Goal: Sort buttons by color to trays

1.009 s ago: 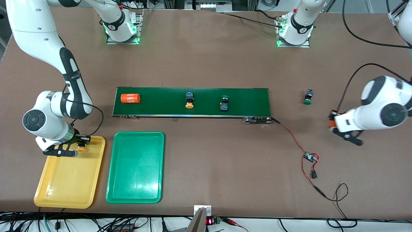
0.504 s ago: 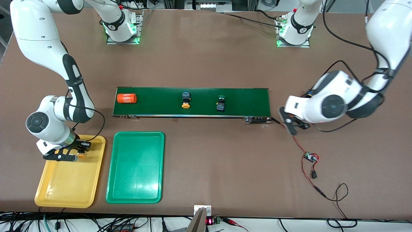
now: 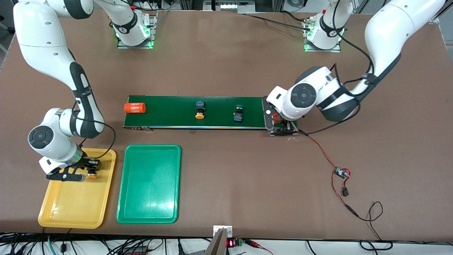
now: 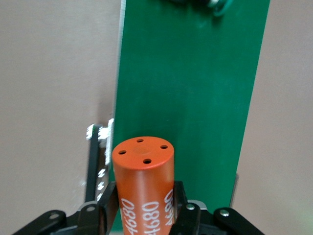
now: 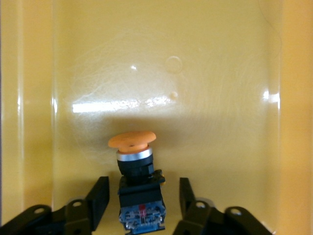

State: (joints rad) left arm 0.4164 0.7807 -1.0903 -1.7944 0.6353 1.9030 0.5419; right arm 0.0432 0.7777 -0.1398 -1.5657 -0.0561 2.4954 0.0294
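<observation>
A yellow button (image 5: 137,183) lies in the yellow tray (image 3: 72,203) between the right gripper's (image 3: 86,170) spread fingers (image 5: 98,196); another yellow button (image 3: 200,109) and a green button (image 3: 238,114) sit on the belt (image 3: 170,111); the green tray (image 3: 148,184) lies beside the yellow one; the left gripper (image 4: 145,215), fingers clamped on an orange cylinder (image 4: 145,188), is over the belt's end; a second cylinder (image 3: 135,107) lies at the other end.

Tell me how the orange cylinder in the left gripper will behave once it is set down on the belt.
Held by the left gripper, the orange cylinder looks rigid and smooth, so it may slip. Laid sideways on the conveyor belt, it would likely roll. Its flat end suggests it could stand upright, though possibly tippy.
</observation>
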